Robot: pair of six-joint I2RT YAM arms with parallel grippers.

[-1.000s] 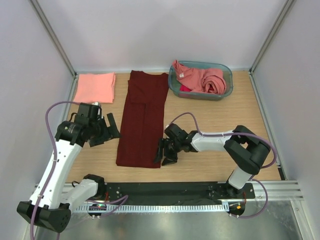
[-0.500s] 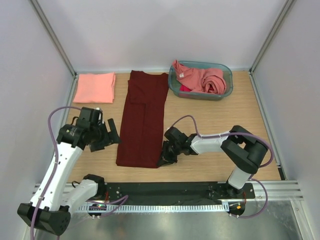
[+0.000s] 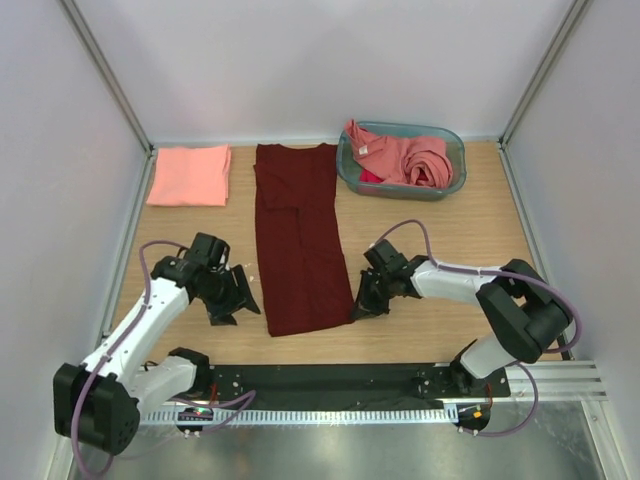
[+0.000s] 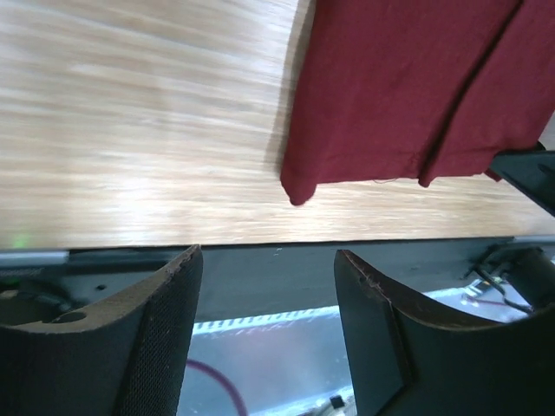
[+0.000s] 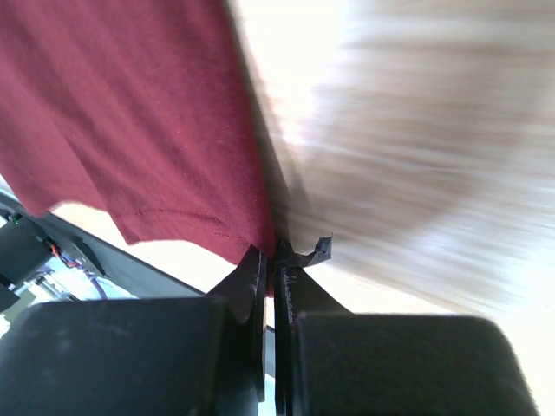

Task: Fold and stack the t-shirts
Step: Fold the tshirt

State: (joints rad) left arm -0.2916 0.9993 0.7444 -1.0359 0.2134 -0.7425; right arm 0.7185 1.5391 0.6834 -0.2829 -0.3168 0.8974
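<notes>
A dark maroon t-shirt (image 3: 300, 240) lies folded into a long strip down the middle of the table. My right gripper (image 3: 358, 306) is shut on its near right hem corner; in the right wrist view the gripper (image 5: 276, 260) pinches the shirt's (image 5: 130, 113) hem. My left gripper (image 3: 243, 303) stands open just left of the near left corner. In the left wrist view the shirt (image 4: 416, 87) lies beyond the gripper (image 4: 269, 260), apart from it. A folded salmon t-shirt (image 3: 188, 175) rests at the far left. Crumpled pink t-shirts (image 3: 405, 158) fill the basket.
The teal basket (image 3: 400, 192) stands at the far right of the wooden table (image 3: 450, 230). A black rail (image 3: 330, 380) runs along the near edge, close under both grippers. White walls close in the left, right and far sides.
My right gripper shut on the maroon shirt's near right corner and dragged that end to the right. My left arm swung down and in toward the near left corner.
</notes>
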